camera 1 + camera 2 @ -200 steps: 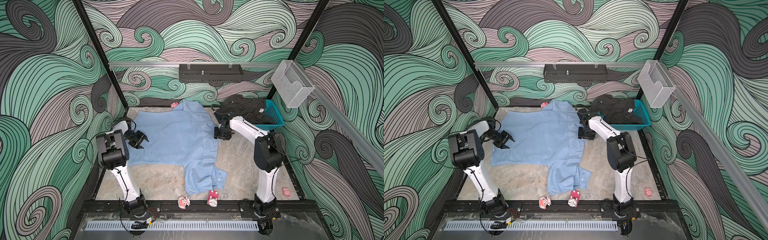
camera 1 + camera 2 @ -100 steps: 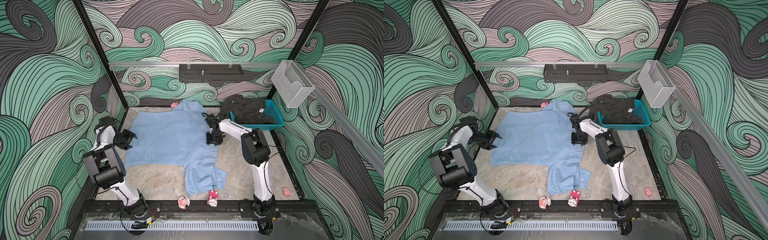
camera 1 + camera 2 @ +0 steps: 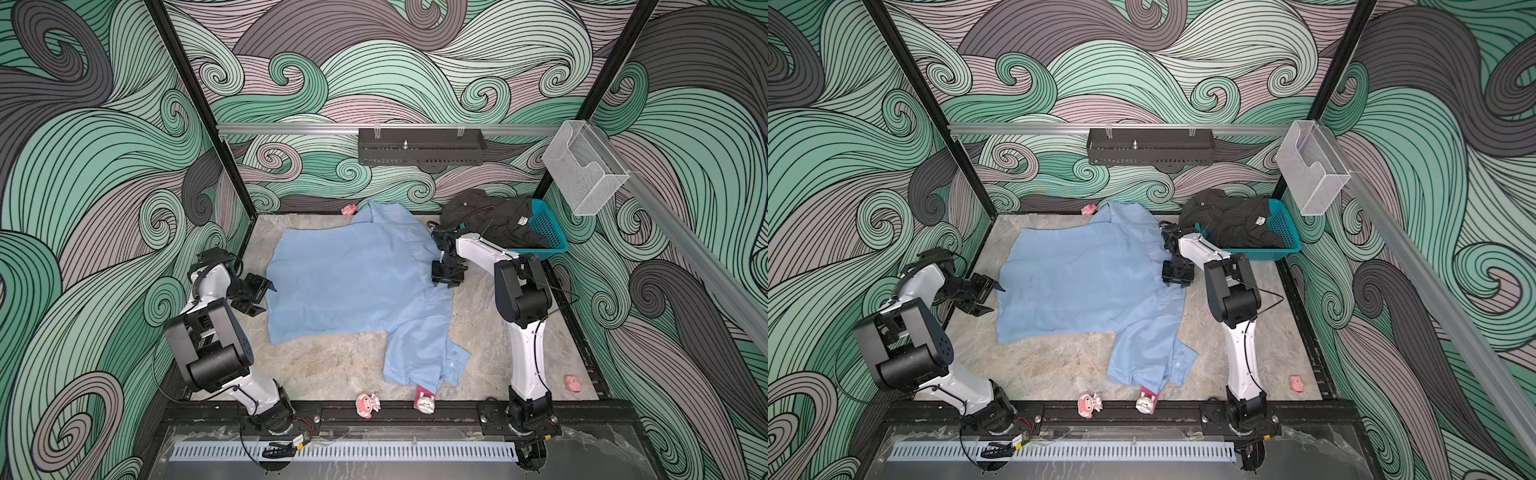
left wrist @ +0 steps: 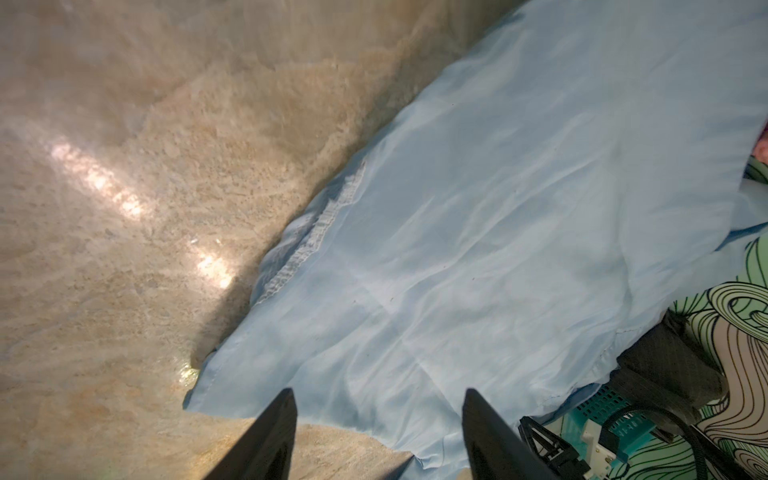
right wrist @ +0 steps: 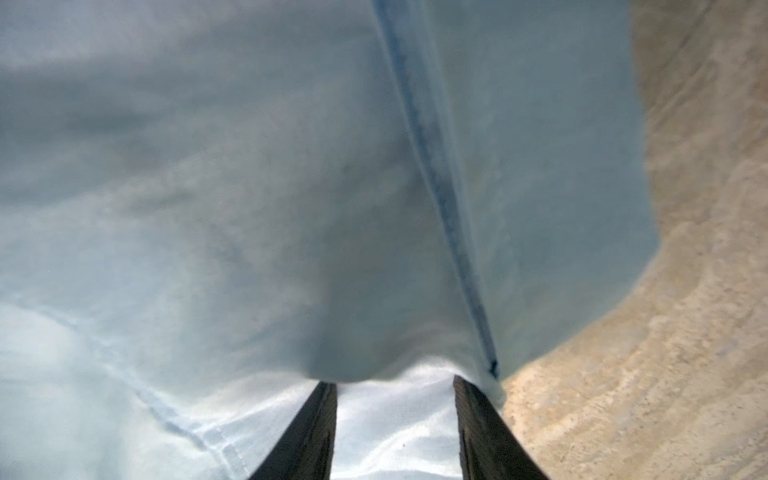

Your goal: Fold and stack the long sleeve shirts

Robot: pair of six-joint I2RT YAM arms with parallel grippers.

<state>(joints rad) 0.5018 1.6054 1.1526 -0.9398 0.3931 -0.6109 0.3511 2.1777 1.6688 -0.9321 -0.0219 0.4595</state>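
Two shirts are on my screens; the light blue shirt (image 3: pixel 353 282) lies spread flat across the middle of the table (image 3: pixel 328 368), collar toward the right, with one buttoned part trailing toward the near edge on the right; the dark shirt (image 3: pixel 494 216) sits bunched in the teal basket (image 3: pixel 550 239) in the far right corner, spilling over its far left rim.

My left gripper (image 3: pixel 268 299) hangs just beside the blue shirt's left edge, low over the table; its wrist view shows the left gripper (image 4: pixel 376 392) with its fingers (image 4: pixel 274 432) set wide apart, the shirt's hem and bare table beyond them.

My right gripper (image 3: pixel 445 282) points down on the shirt's right edge, near the basket; in its wrist view the right gripper (image 5: pixel 395 382) has both fingers (image 5: pixel 318 419) apart with pale cloth lying across the gap and a soft ridge of fabric bulging just past the tips; the picture is blurred, so as far as I can judge the cloth is touched, not clamped.

Two small pink figures (image 3: pixel 368 405) stand at the near edge, one (image 3: pixel 424 402) partly under the blue cloth.
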